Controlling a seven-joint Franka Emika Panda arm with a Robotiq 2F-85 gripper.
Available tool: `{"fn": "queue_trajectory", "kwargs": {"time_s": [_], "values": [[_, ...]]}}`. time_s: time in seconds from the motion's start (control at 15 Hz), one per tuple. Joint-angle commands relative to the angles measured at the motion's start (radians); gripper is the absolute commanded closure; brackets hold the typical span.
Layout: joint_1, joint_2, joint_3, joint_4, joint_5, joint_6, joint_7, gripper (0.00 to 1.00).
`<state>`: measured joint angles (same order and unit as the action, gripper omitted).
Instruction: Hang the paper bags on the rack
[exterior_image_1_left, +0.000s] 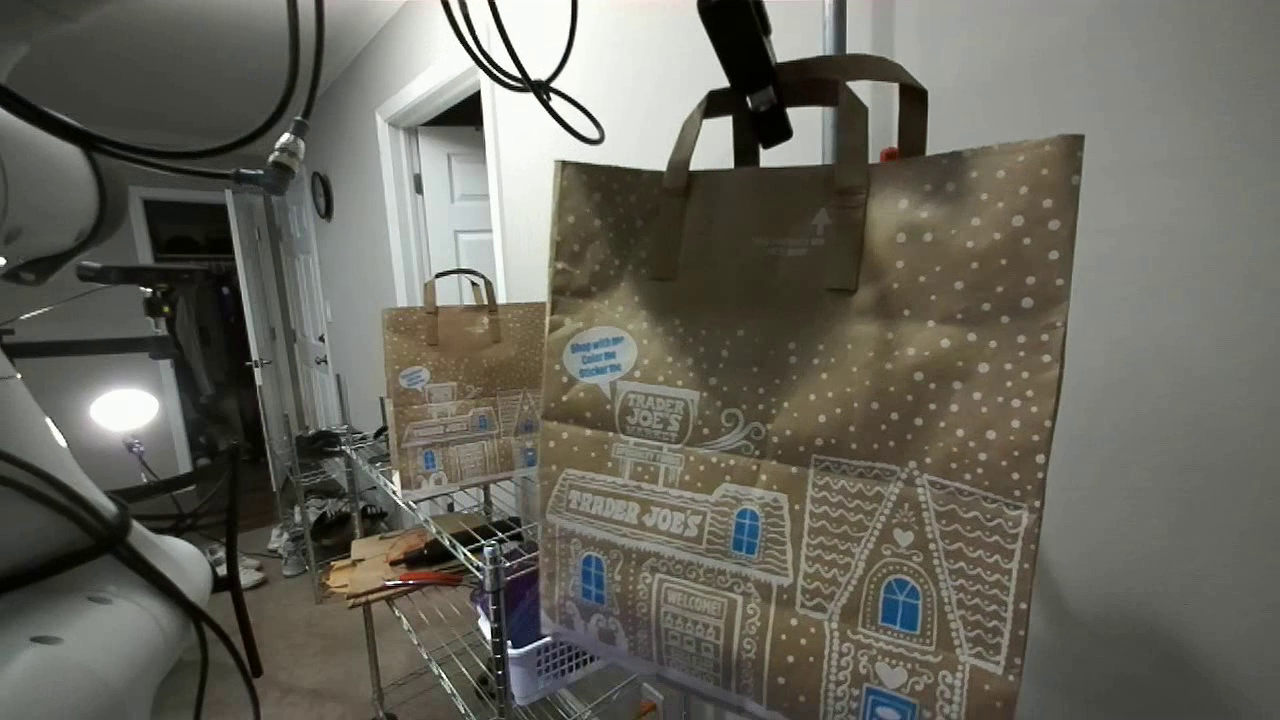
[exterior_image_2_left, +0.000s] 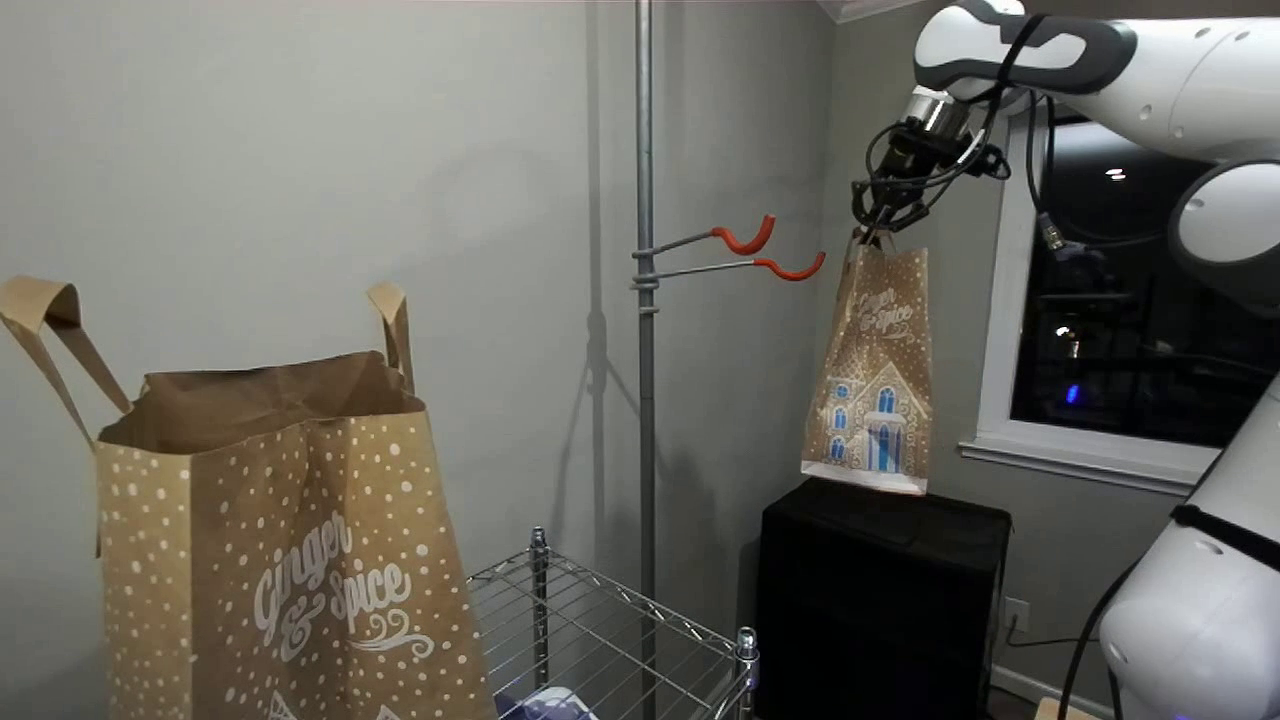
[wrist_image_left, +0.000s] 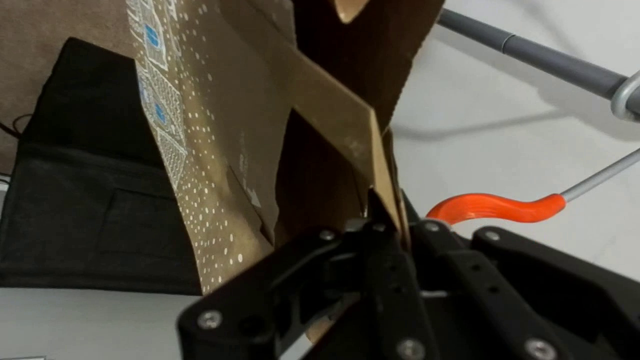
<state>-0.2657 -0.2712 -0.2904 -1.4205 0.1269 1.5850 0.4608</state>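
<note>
Gripper (exterior_image_2_left: 876, 226): is clenching one paper bag (exterior_image_2_left: 870, 380) by its handle (exterior_image_1_left: 852, 140)
Rack (exterior_image_2_left: 646, 450): is standing near that hanging, unhooked paper bag
Red hooks (exterior_image_2_left: 793, 274): are curving up, so probably needing the handle raised, threaded over, then lowered before release

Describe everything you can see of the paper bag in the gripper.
The paper bag looks like brown kraft, speckled white and printed with white-and-blue house drawings; a broad face reads "Trader Joe's", a narrow side "Ginger & Spice". It hangs roughly upright, lightly creased, mouth open, its brown loop handles pinched by the shut gripper. It is beside the rack, not yet hung, with a gap from the red-orange hooks.
</note>
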Motion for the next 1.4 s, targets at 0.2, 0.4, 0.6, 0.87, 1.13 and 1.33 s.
{"fn": "queue_trajectory", "kwargs": {"time_s": [0.2, 0.4, 0.6, 0.87, 1.13, 1.33], "values": [[0.007, 0.172, -0.010, 0.181, 0.004, -0.020, -0.148, 0.96], [0.010, 0.232, -0.010, 0.220, 0.009, -0.022, -0.219, 0.96], [0.010, 0.275, -0.001, 0.253, -0.006, -0.018, -0.277, 0.96], [0.013, 0.268, 0.006, 0.275, 0.000, -0.009, -0.363, 0.96], [0.025, 0.257, 0.023, 0.288, -0.004, -0.013, -0.424, 0.96], [0.041, 0.257, 0.037, 0.291, -0.006, -0.019, -0.454, 0.96]]}}
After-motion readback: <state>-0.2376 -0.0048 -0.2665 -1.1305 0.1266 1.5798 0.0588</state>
